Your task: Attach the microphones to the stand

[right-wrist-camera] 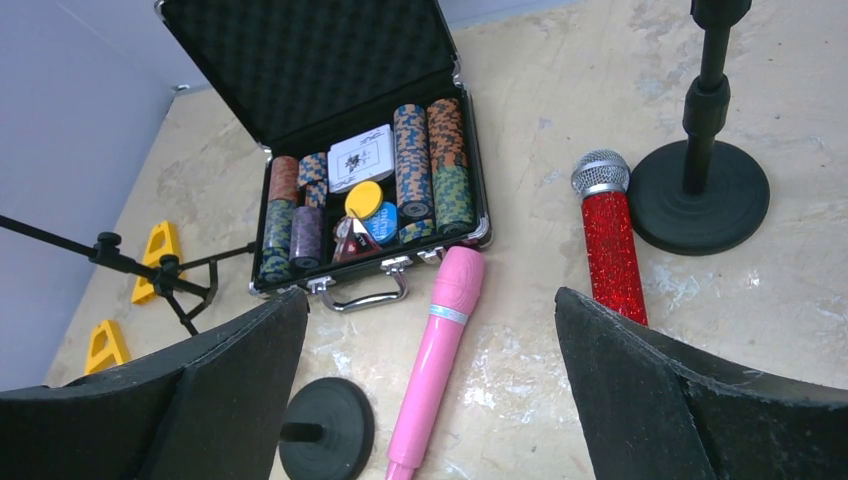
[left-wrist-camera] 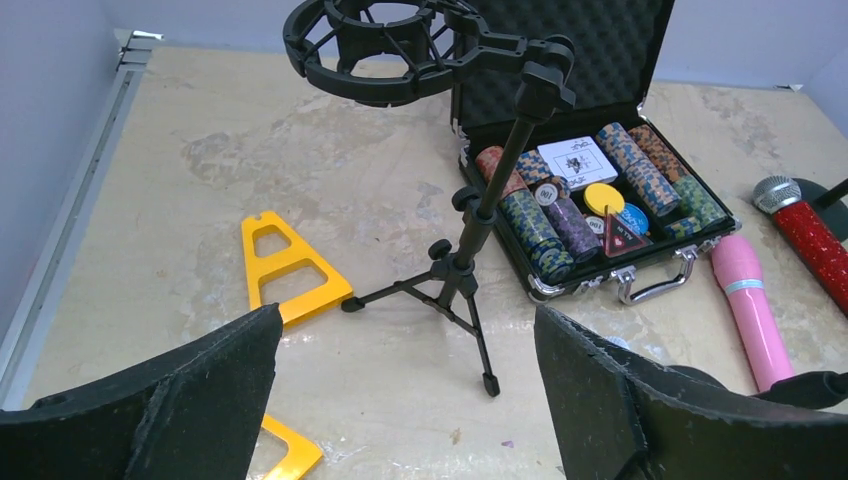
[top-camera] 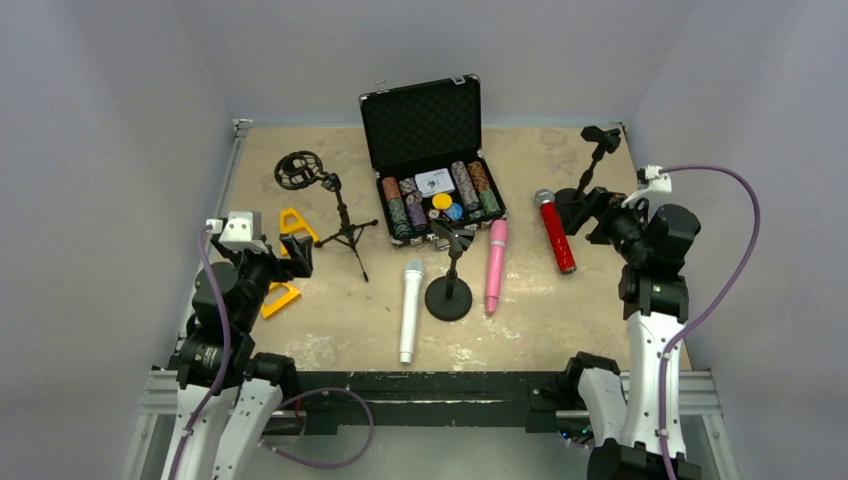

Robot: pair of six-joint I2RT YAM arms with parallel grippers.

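Currently both pincers hang spread wide and empty: left pincer [top-camera: 297,256], right pincer [top-camera: 578,213]. Open chip case [top-camera: 428,150] sits ahead, between the two; likely clutter. Upright tripod stand [left-wrist-camera: 480,215] is just ahead of the left pincer, cradle topmost, ready to take a mic. One round-base stand [top-camera: 448,298] stands between the pincers; second round-base stand [right-wrist-camera: 740,190] ahead of the right one. Flat ahead of the right pincer lie red microphone [right-wrist-camera: 615,260] and pink microphone [right-wrist-camera: 440,340]; white microphone [top-camera: 410,310] nearer the left. All loose, none mounted.

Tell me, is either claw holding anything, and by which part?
Nothing is held. The left claw and right claw are open; the white mic, pink mic and red mic lie on the table.
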